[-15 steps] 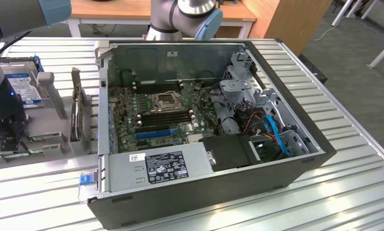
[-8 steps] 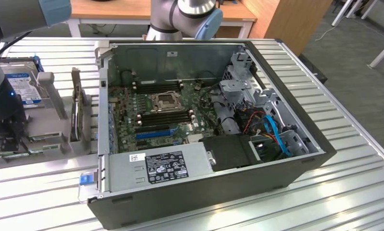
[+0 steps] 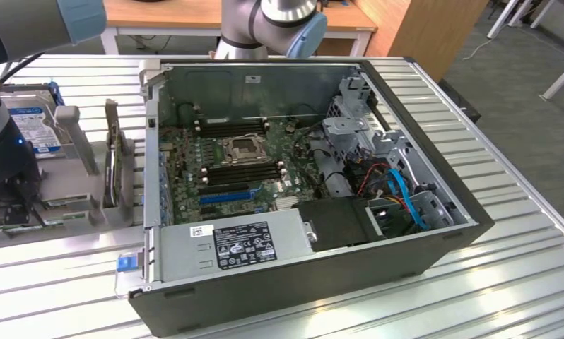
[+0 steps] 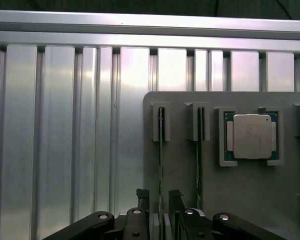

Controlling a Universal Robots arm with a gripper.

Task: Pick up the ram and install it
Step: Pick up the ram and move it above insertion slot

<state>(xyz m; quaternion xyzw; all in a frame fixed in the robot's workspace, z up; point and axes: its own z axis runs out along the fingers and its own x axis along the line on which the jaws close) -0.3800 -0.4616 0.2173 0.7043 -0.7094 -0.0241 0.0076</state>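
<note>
An open computer case [image 3: 292, 293] lies on the ribbed metal bench [image 3: 518, 282]. Inside are a green motherboard [image 3: 183, 166], a gray power box [image 3: 235, 244] on the near side and blue cables [image 3: 409, 198]. A hard drive [image 3: 32, 123] stands at the exterior view's left. A square silver chip [image 4: 251, 136] sits in a gray holder [image 4: 240, 200].

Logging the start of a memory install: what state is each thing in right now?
Thin green ram stick: standing on edge in grey holder, not gripped.
Gripper: fingers open, either side of that stick.
Silver square processor: lying flat in holder pocket.
Black computer case: side panel off, interior exposed.
</note>
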